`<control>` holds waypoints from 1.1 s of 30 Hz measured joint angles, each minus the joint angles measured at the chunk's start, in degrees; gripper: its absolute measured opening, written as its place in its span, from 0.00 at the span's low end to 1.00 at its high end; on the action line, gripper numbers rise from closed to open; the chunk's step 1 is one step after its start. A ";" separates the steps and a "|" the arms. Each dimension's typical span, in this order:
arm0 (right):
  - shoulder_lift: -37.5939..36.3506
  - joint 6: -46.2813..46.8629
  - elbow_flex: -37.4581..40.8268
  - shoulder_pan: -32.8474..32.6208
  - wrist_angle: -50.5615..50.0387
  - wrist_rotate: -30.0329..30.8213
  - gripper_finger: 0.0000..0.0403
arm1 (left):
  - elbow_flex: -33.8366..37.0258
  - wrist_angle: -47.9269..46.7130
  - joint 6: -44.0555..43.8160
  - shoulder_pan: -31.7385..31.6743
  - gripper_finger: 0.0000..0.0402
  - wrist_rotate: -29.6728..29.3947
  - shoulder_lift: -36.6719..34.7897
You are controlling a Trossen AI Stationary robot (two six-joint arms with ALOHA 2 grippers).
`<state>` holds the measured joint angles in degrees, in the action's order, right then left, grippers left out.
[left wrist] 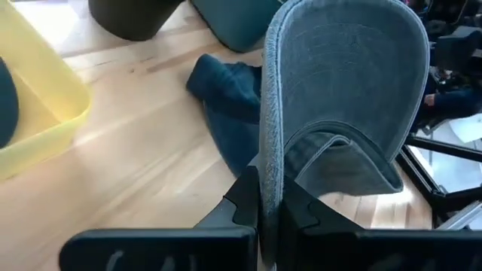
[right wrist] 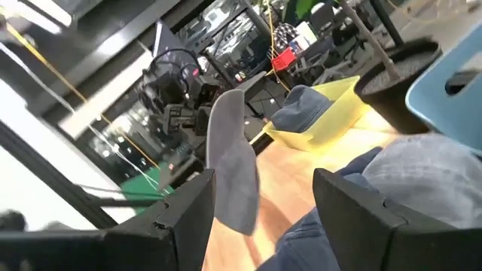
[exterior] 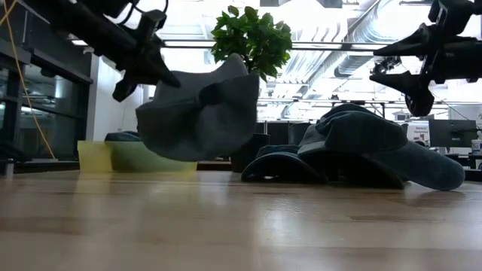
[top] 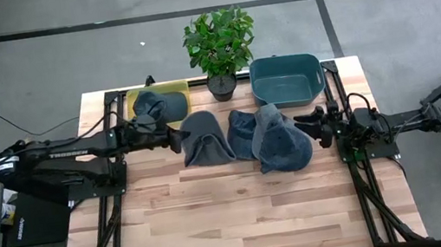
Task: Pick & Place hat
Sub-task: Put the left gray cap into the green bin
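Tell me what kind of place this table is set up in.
Probably a robotics lab or workshop. The low view shows exposed ceiling ducts and monitors beyond the wooden table, and the high view shows a bare concrete floor around it.

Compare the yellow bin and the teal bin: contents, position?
The yellow bin already holds a dark cap; the teal bin looks empty. Yellow sits left of the plant, near the left claw; teal sits right of it. Both stand along the table's far edge.
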<state>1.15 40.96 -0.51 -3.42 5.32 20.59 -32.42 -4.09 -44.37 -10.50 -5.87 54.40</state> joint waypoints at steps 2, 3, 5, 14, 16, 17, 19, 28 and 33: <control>0.00 2.12 0.00 0.02 0.02 0.04 0.54 | 0.00 0.85 1.25 0.00 0.01 -0.01 -0.69; 0.00 3.25 -0.01 0.02 0.05 0.04 0.54 | 0.00 1.30 1.78 0.00 0.01 0.05 -1.02; 0.01 7.42 0.01 0.00 0.13 0.08 0.54 | 0.00 1.64 2.19 0.00 0.01 0.22 -1.33; 3.65 16.73 0.01 0.00 1.28 1.65 0.54 | 0.00 7.12 4.77 0.00 0.01 2.42 -1.43; 6.41 17.50 0.00 0.00 3.76 2.11 0.54 | 0.00 8.88 6.25 0.00 0.01 2.83 -1.43; 8.00 17.56 0.00 0.00 5.41 2.18 0.54 | 0.00 9.63 6.84 0.02 0.01 2.85 -1.43; 11.45 18.41 -0.01 0.00 9.09 2.09 0.54 | 0.00 11.06 8.07 0.02 0.01 3.02 -1.43; 28.65 29.81 -0.20 -0.02 24.58 -1.45 0.54 | 0.00 17.91 14.14 0.00 0.01 4.02 -1.43; 38.42 34.49 -3.05 -0.02 29.12 -6.24 0.54 | 0.00 21.62 17.60 0.02 0.01 3.89 -1.43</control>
<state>39.56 75.45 -3.56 -3.44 34.43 14.34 -32.42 17.53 -26.77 -10.48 -1.98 52.97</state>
